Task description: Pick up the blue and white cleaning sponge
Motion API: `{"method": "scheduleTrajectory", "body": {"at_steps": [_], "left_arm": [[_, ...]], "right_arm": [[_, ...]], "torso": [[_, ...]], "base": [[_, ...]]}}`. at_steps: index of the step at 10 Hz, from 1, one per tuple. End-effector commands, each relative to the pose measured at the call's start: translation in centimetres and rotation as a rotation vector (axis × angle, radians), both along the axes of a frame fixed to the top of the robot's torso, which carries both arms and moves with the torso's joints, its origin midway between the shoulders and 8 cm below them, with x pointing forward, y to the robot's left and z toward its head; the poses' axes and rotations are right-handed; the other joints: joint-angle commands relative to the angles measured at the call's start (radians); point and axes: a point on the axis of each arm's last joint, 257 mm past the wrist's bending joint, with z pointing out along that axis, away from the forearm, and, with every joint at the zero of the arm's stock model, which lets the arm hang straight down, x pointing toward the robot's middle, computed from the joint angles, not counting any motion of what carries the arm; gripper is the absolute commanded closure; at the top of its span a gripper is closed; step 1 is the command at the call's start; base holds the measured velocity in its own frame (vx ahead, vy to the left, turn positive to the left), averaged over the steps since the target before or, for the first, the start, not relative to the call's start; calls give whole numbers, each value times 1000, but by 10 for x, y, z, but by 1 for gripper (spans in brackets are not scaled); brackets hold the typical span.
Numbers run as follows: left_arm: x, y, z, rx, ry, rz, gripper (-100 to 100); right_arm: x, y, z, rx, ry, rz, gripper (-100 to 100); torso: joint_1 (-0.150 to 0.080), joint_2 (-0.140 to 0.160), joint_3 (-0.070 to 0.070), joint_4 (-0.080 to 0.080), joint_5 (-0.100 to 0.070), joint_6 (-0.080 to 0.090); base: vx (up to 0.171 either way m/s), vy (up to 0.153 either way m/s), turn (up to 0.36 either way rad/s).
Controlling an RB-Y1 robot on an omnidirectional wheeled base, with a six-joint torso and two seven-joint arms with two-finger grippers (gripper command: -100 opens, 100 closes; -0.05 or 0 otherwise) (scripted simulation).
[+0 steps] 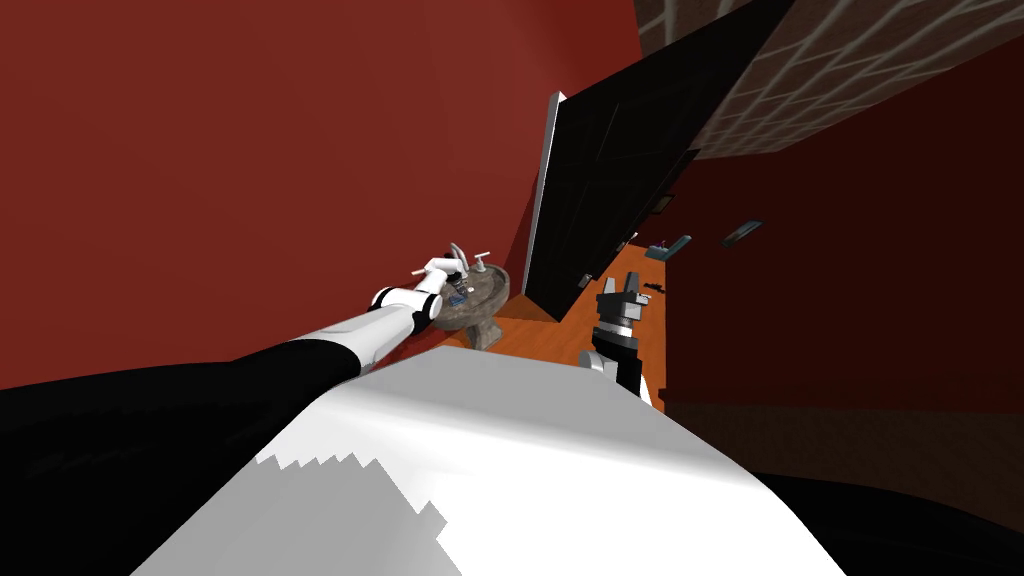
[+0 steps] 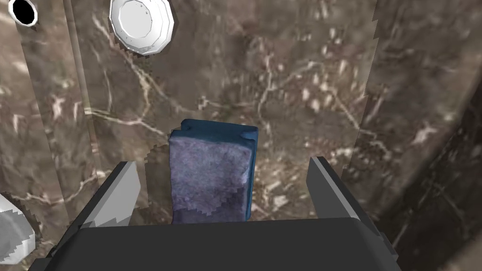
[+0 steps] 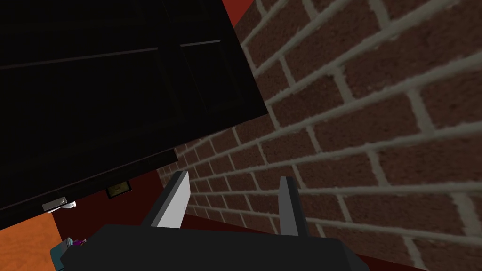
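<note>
Sponge [image 2: 210,176], blue with pale top, lying in marbled sink [image 2: 306,94] between left gripper [image 2: 221,162] fingers, spread wide and clear of it, white drain [image 2: 141,23] farther off, head view, left arm reaching into sink, right gripper [image 1: 622,285] to its right above orange floor [image 1: 560,335], right wrist view, fingers apart.

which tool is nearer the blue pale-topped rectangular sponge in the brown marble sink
Left. The left tool is open with the sponge between its fingers, untouched; the right tool hangs open off to the side, away from the sink.
</note>
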Motion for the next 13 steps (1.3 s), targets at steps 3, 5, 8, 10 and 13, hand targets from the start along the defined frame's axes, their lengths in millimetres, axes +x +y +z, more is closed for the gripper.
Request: {"method": "scheduleTrajectory", "body": {"at_steps": [3, 5, 8, 10, 13], "left_arm": [[-23, 6, -10, -18, 87, 55, -100], [-30, 8, -14, -19, 109, 67, -100], [-46, 5, -28, -29, 140, 83, -100], [-39, 5, -21, -24, 116, 75, -100], [-44, 1, -24, -25, 110, 81, -100]], "right_arm": [[0, 0, 0, 0, 0, 0, 0], [0, 0, 0, 0, 0, 0, 0], [0, 0, 0, 0, 0, 0, 0], [0, 0, 0, 0, 0, 0, 0], [0, 0, 0, 0, 0, 0, 0]], "torso": [[1, 1, 0, 0, 0, 0], [3, 2, 1, 0, 1, 0], [1, 7, 4, 2, 0, 0], [4, 7, 4, 2, 1, 0], [3, 8, 4, 2, 1, 0]], "base": [[97, -3, 3], [62, 21, 13], [10, 13, -55], [10, 38, -34], [7, 24, -72]]}}
